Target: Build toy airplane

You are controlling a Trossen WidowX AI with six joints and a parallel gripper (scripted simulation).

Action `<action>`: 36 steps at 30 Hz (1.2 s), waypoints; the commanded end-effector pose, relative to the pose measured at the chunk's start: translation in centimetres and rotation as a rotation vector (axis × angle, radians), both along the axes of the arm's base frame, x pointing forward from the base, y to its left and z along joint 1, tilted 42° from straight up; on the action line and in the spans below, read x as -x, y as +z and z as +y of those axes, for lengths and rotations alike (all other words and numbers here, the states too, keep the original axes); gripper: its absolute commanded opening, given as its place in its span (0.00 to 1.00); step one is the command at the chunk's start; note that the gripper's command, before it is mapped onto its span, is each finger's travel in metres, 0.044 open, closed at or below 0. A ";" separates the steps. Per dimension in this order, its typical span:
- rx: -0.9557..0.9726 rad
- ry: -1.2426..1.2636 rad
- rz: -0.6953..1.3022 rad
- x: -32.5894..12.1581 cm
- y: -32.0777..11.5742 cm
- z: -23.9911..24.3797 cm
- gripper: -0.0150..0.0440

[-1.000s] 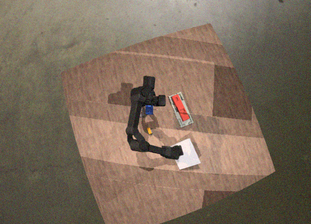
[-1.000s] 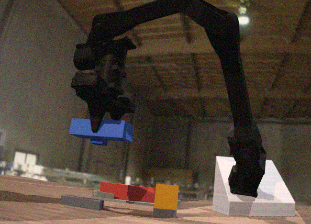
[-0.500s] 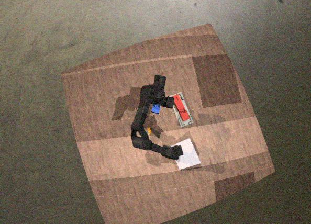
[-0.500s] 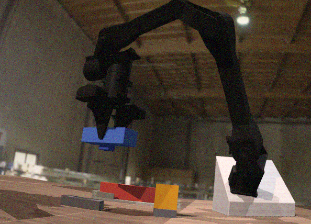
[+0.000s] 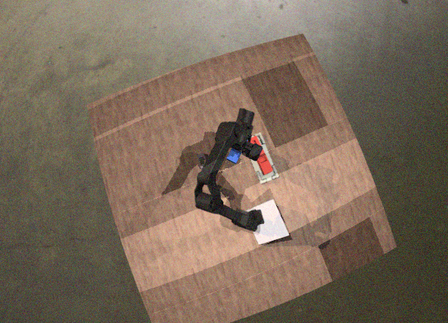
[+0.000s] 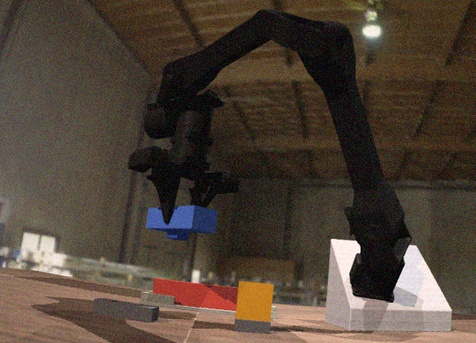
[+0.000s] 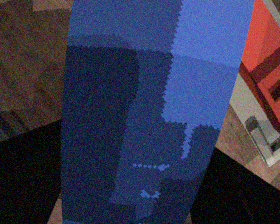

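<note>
The blue wing (image 5: 234,155) (image 6: 204,219) (image 7: 201,90) is clamped in my gripper (image 6: 184,215) (image 7: 134,137), well above the table, with its small tab pointing down. The red fuselage (image 5: 266,167) (image 6: 192,294) (image 7: 253,45) lies lengthwise in the pale jig cradle (image 5: 268,179) (image 6: 158,298). The wing is to one side of the cradle in the overhead view, not over it. The fuselage's dark sockets show partly in the wrist view. The orange tail fin (image 6: 255,302) stands on a small grey base; the arm seems to hide it in the overhead view.
A low grey block (image 5: 202,160) (image 6: 126,309) lies on the table on the far side of the wing from the cradle. A white sloped block (image 5: 272,222) (image 6: 401,320) stands at the arm's base. Shadows cross the wooden table (image 5: 170,258).
</note>
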State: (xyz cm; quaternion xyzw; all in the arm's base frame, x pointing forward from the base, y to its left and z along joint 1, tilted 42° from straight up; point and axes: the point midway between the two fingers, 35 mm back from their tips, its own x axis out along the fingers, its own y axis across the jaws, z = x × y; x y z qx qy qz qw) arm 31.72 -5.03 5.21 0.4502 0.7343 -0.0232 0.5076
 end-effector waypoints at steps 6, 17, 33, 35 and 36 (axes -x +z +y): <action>0.015 -0.120 0.107 1.3 -2.3 -1.9 0.25; 0.028 -0.263 0.232 3.1 -4.8 -3.8 0.25; 0.040 -0.472 0.418 6.2 -8.2 -6.0 0.25; 0.041 -0.495 0.439 6.6 -8.6 -6.2 0.25; 0.041 -0.501 0.444 6.7 -8.7 -6.3 0.25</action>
